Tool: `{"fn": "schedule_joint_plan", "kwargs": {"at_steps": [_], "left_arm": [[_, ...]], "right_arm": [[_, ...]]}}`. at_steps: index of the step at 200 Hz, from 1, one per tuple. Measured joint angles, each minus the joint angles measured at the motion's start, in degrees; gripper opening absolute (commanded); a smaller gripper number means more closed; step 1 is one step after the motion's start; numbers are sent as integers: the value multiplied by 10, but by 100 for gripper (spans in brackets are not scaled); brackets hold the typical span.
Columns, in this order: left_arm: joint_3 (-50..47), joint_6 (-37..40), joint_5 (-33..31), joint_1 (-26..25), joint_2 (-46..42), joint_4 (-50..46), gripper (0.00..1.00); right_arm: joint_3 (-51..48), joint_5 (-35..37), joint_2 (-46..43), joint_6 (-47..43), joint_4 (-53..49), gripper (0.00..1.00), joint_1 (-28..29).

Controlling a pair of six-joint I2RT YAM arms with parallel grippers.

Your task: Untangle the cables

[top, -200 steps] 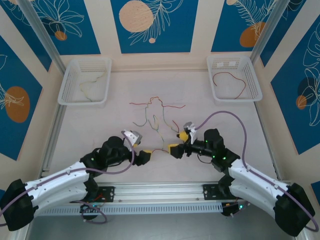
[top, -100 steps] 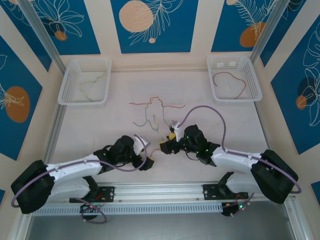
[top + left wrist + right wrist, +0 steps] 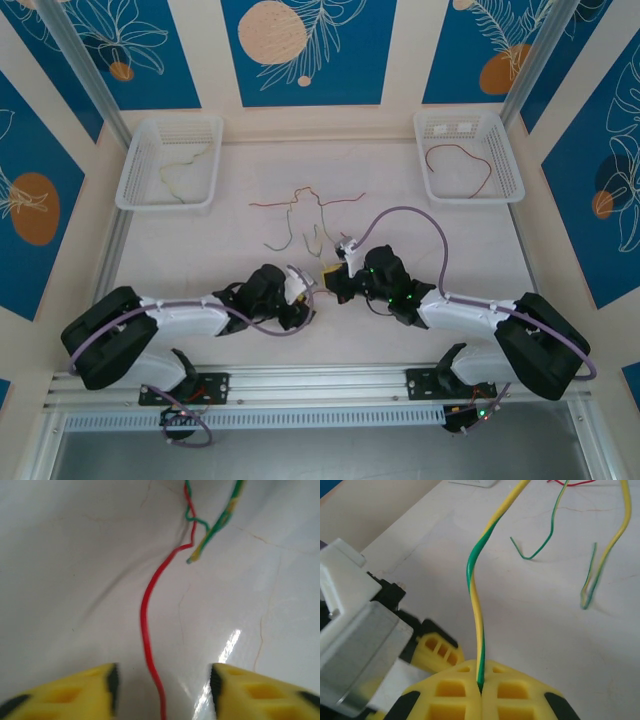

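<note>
The cables lie tangled mid-table as thin red and green-yellow strands. My right gripper sits just below the tangle. In the right wrist view it is shut on a yellow-green cable that rises from its closed pads. My left gripper is close beside it, low on the table. In the left wrist view its jaws stand apart, and a red cable runs between the fingers without touching either pad. A green-yellow cable end crosses the red one further off.
A white basket at the back left holds a pale yellowish wire. A second basket at the back right holds a red wire. The two grippers almost touch; the left finger shows beside the right jaws.
Both arms moved inward to the tangle's lower end. The right gripper closed onto the yellow-green cable. The left jaws narrowed around the red cable. The tangle shifted slightly.
</note>
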Motion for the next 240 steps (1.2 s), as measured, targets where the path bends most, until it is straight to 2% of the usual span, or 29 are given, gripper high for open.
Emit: {"fn": "schedule_joint_plan", "kwargs": {"at_steps": [12, 24, 37, 85, 111, 134, 180, 208, 240], "left_arm": [[0, 3, -5, 0, 0, 5, 20], [0, 8, -16, 0, -3, 10, 8], [0, 14, -28, 0, -8, 11, 0], [0, 15, -88, 0, -50, -9, 0], [-2, 15, -134, 7, -121, -27, 0], [-3, 13, -159, 39, -186, -50, 0], [-19, 8, -170, 103, -255, -95, 0], [-34, -2, -170, 125, -287, -109, 0], [-42, -13, -169, 145, -316, -111, 0]], "right_arm": [[0, 2, -7, 1, -1, 0, 0], [0, 5, -21, 2, -1, 0, 0], [0, 9, -38, 2, -2, 0, 0], [0, 48, -84, 2, -35, 0, -10], [0, 91, -111, 7, -60, 0, -22], [7, 156, -127, 21, -96, 0, -39], [11, 282, -165, 75, -195, 0, -81], [11, 316, -199, 107, -243, 0, -107], [14, 322, -213, 132, -293, 0, -129]]}}
